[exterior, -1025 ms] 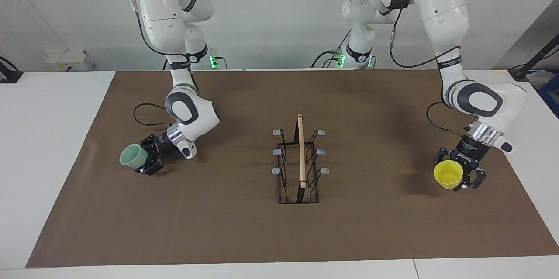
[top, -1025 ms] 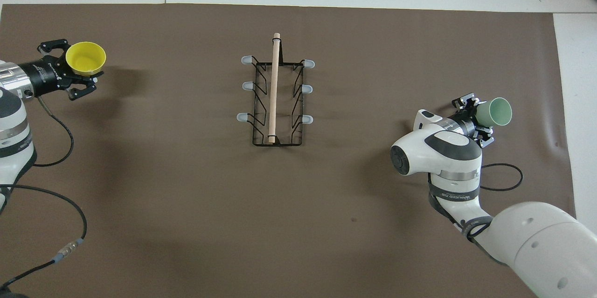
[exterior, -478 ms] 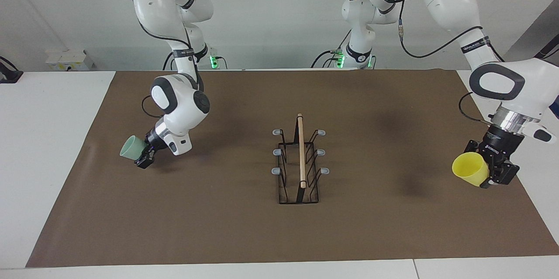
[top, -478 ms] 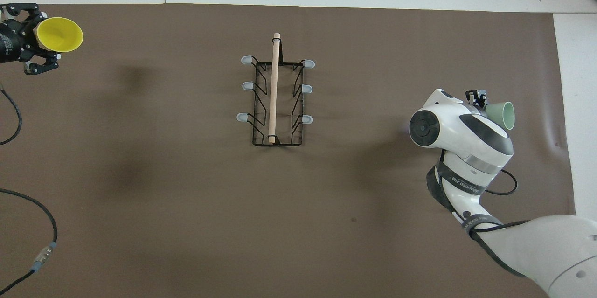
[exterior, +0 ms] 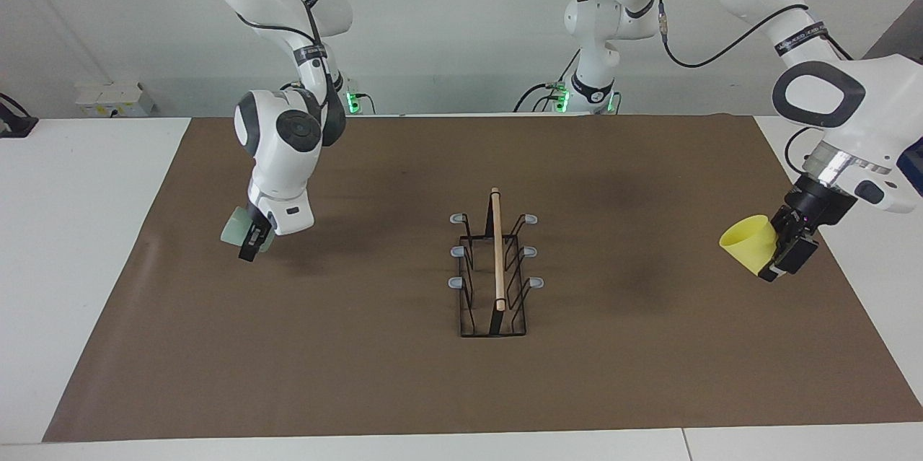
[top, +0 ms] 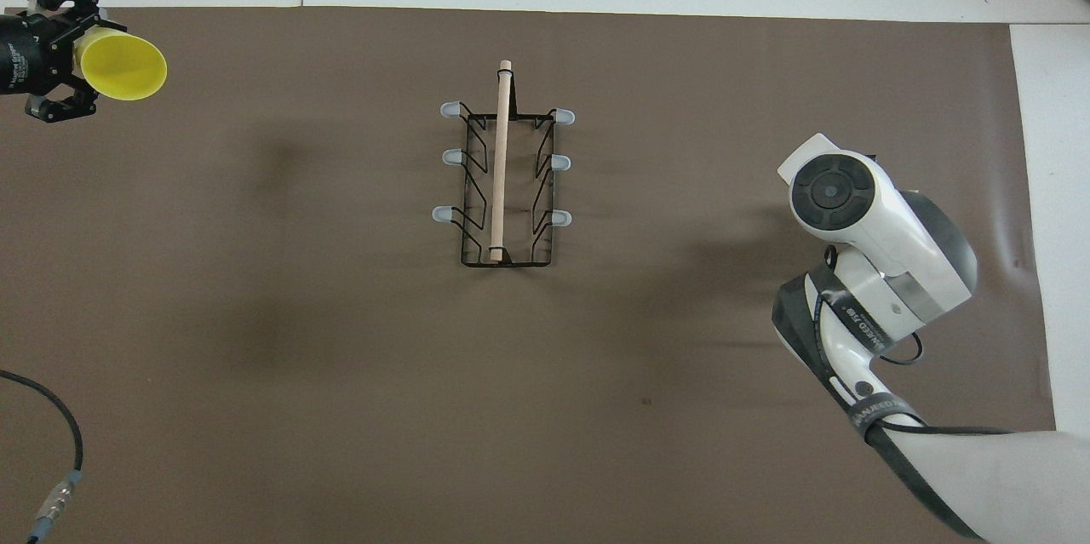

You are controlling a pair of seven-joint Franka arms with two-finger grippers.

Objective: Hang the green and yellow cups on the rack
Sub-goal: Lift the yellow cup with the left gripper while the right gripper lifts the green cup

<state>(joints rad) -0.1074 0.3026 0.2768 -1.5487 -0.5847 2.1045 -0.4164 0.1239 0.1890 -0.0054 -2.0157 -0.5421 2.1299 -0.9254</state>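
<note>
We find the left hand [exterior: 782, 248] raised over the brown mat [exterior: 634, 374] at the left arm's end of the worktop [exterior: 86, 244], pinching the yellow cup [exterior: 750, 243]. The cup lies tilted on its side in the grip, its mouth turned toward the rack [exterior: 495, 270], clear of the mat.

We find the right hand [exterior: 249, 239] raised over the mat at the right arm's end, its fingers pinched on the green cup [exterior: 235, 227]. That cup is also off the mat; in the overhead view the arm's wrist hides both it and the hand.

The rack stands on the mat between the two hands, well apart from each. Its wooden rod [top: 501, 157] runs along the top, and all six grey-tipped prongs [top: 449, 110] stand bare.
</note>
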